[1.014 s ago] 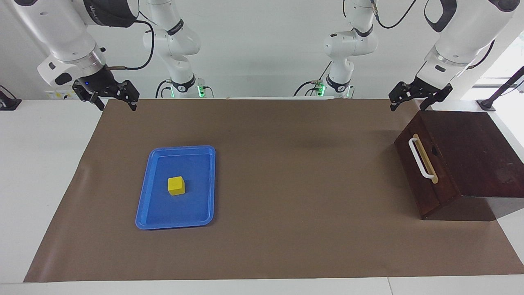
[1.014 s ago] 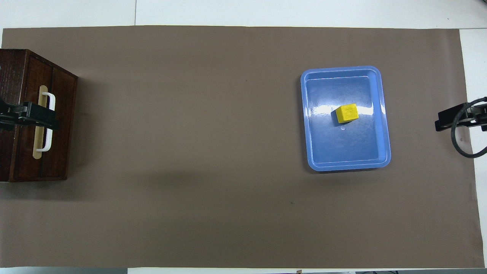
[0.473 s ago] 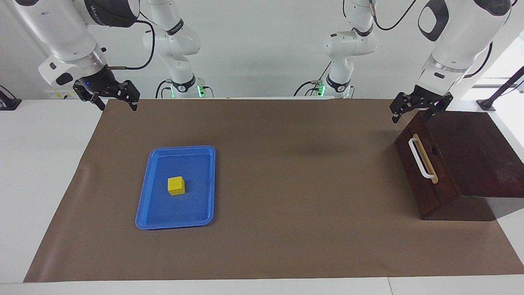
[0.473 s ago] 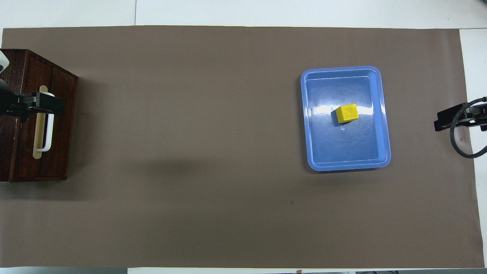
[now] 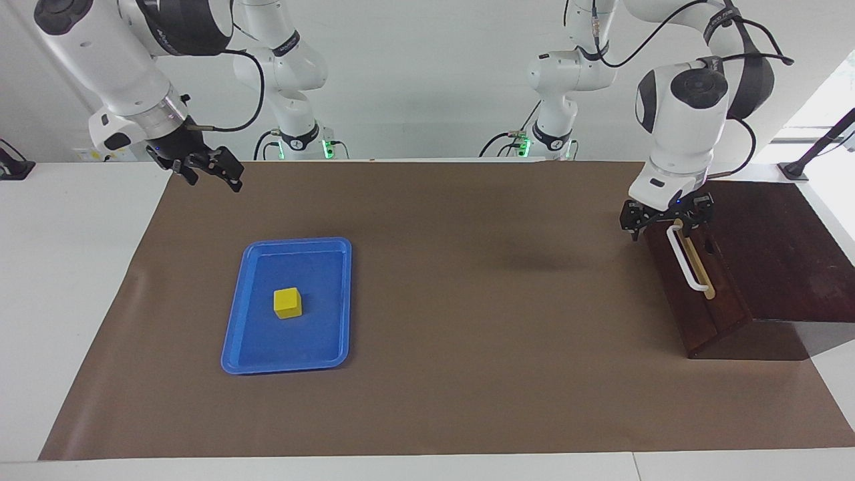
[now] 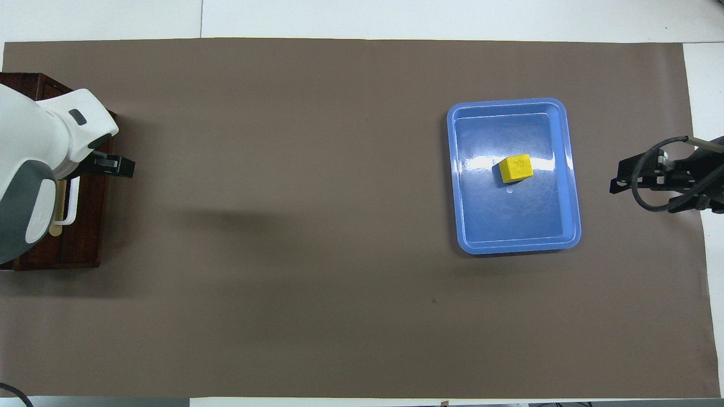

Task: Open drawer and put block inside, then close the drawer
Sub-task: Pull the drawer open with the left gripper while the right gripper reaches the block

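The drawer [image 5: 695, 280] is shut, its box [image 5: 768, 260] at the left arm's end of the worktop; the left gripper [image 5: 666, 222] is above and just in front of its handle [image 5: 687, 260], jaws spread. The block [image 5: 287, 302] lies in the tray [image 5: 337, 300] toward the right arm's end. The right gripper [image 5: 212, 170] hangs open over the middle of the mat's [image 5: 467, 334] edge at the right arm's end.

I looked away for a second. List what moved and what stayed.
The left end effector came down to the drawer front, above the handle. The right end effector shifted slightly over the mat's edge. The drawer is still shut; the block remains in the blue tray.
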{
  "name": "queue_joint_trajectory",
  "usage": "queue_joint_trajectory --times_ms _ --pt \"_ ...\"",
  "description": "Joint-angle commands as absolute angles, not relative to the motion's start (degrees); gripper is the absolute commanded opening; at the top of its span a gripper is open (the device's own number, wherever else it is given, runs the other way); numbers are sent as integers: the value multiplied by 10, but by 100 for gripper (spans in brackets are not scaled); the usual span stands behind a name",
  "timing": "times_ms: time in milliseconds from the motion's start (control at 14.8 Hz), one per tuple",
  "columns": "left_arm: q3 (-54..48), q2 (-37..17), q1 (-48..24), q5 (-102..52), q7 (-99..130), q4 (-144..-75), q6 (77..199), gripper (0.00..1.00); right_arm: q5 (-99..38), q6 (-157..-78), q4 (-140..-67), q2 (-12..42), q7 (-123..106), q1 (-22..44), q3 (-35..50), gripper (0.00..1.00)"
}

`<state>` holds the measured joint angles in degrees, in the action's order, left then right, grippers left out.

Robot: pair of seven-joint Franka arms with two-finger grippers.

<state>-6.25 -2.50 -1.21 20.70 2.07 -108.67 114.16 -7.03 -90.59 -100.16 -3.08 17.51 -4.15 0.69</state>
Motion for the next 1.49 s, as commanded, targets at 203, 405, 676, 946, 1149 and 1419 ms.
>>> queue_joint_trajectory --times_ms 203,405,676,946,1149,1419 --pt "-58 -64 7 279 132 -1135 1231 100 -190 -983 -1086 -5 353 -102 12 100" --pt "-57 -69 19 300 134 -1149 1252 100 -259 -1019 -1085 53 409 -124 12 100" --pt "-57 -70 33 325 134 -1164 1271 100 -310 -1041 -1082 111 442 -127 12 100" --pt "-57 -90 26 325 176 -1182 1305 100 -323 -1024 -1010 212 437 -126 12 100" --pt "-58 -113 -11 325 233 -1172 1326 100 -345 -1016 -974 257 439 -124 12 100" --pt "-58 -114 -63 324 240 -1169 1317 100 -375 -1026 -965 277 446 -120 11 100"
